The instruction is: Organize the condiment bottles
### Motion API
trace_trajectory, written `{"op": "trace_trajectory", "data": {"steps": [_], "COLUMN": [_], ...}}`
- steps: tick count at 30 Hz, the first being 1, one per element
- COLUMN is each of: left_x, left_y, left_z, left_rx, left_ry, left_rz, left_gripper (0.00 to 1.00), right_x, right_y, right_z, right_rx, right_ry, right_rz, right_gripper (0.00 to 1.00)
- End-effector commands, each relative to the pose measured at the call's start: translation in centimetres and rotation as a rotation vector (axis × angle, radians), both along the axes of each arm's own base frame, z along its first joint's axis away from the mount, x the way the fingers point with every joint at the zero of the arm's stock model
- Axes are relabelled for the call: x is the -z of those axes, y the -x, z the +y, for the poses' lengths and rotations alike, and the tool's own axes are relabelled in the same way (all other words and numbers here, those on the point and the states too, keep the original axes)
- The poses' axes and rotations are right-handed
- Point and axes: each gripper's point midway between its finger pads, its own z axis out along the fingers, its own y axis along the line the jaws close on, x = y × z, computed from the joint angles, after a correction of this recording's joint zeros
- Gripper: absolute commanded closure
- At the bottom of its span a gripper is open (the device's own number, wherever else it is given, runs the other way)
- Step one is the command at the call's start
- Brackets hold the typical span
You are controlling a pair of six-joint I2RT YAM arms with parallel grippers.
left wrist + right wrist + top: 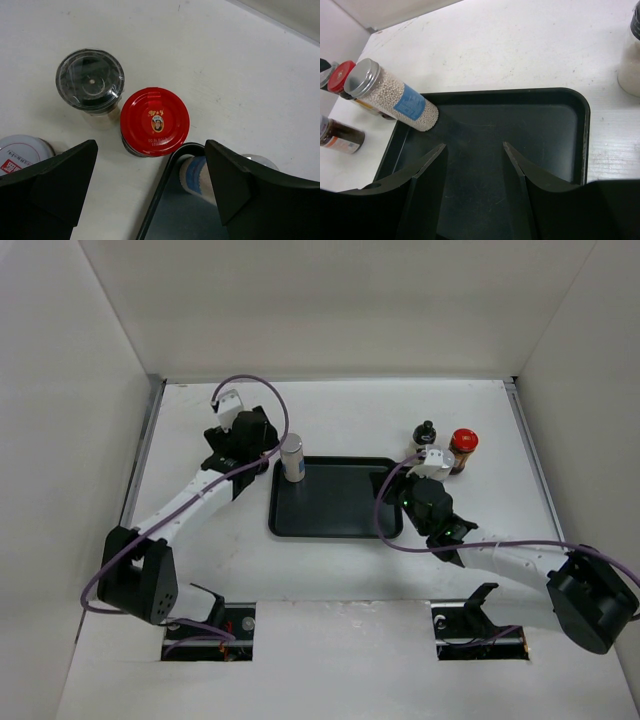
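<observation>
From above, found the black tray [335, 510] with a silver-capped jar [292, 457] upright in its far left corner. Caught the left gripper [262, 440] just beside that jar and the right gripper [402, 502] at the tray's right edge. Noted a black-capped bottle [425, 433] and a red-capped jar [463, 448] close together beyond it, off the tray.

Through the left wrist, saw fingers [50, 185] spread wide, clasping nothing, over a second red-lidded jar [155, 121] by the tray corner, with a dark-lidded jar [90, 80] just beside it and a white-capped jar [20, 150] near the left finger.

Through the right wrist, saw fingers [425, 190] parted above the tray floor, gripping nothing, and a brown jar [340, 137] outside the tray's left rim.
</observation>
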Motion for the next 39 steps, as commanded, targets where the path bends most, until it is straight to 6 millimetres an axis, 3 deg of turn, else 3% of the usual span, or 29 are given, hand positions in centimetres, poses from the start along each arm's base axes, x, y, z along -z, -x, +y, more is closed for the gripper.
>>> {"op": "trace_trajectory", "data": {"steps": [1,9,22,30,34,39], "left_x": [-2.4,-0.6,3.8,4.1,3.9,0.9], "left_y": [-1.8,-4.0,-4.0,-4.6,-4.4,-3.5], "left_z": [-0.8,-0.5,0.2,0.3,0.3,0.0], "left_rx": [0.004,-0.036,-0.078,-0.076,-0.072,-0.044], "left_ry": [0.078,0.073,0.054,0.071,0.075,0.109], "left_rz": [-0.049,0.001,0.086,0.074,0.061,-0.035], "left_gripper": [0.11,0.13,0.18,0.35,0.54,0.61], "right_x": [-2.1,-2.4,-2.2,-2.0,-2.1,-2.3], "right_y": [-0.5,-0.3,-0.3,-0.3,-0.3,-0.3], "right_z": [0.7,0.9,0.9,0.8,0.7,0.3], "right_rx": [-0.014,-0.024,-0.025,-0.025,-0.023,-0.014], "right_ry": [-0.049,-0.062,-0.059,-0.059,-0.059,-0.066], "right_rz": [-0.057,-0.059,-0.054,-0.051,-0.051,-0.058], "right_gripper": [0.46,0.46,0.45,0.45,0.45,0.45]}}
